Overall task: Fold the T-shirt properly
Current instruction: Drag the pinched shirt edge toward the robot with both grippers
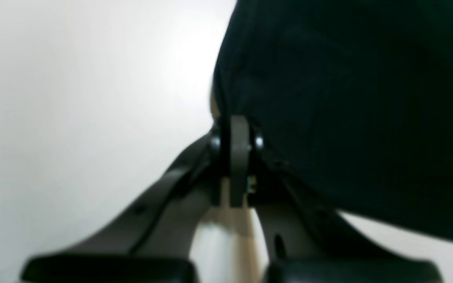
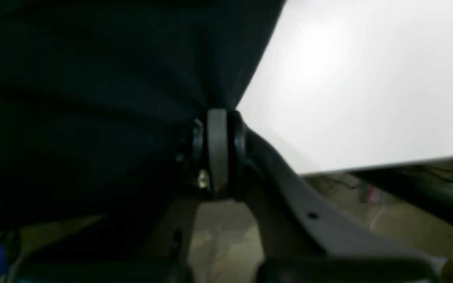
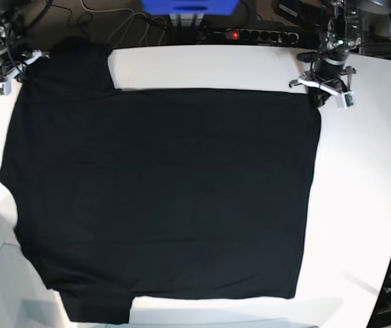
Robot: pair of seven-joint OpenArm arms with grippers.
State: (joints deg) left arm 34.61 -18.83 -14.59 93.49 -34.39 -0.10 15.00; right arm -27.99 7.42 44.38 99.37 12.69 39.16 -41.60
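The black T-shirt (image 3: 161,191) lies spread flat on the white table (image 3: 366,191), plain side up, with one sleeve at the far left and another at the near left. My left gripper (image 3: 316,96) sits at the shirt's far right corner. In the left wrist view the left gripper (image 1: 238,125) is shut on the edge of the black cloth (image 1: 348,98). My right gripper (image 3: 18,68) is at the far left by the sleeve. In the right wrist view the right gripper (image 2: 218,118) is shut on a fold of the T-shirt (image 2: 92,98).
A power strip (image 3: 250,34), cables and a blue box (image 3: 189,7) lie behind the table's back edge. The table's edge (image 2: 368,169) runs just behind the right gripper, with floor below. Bare white table shows to the right of the shirt.
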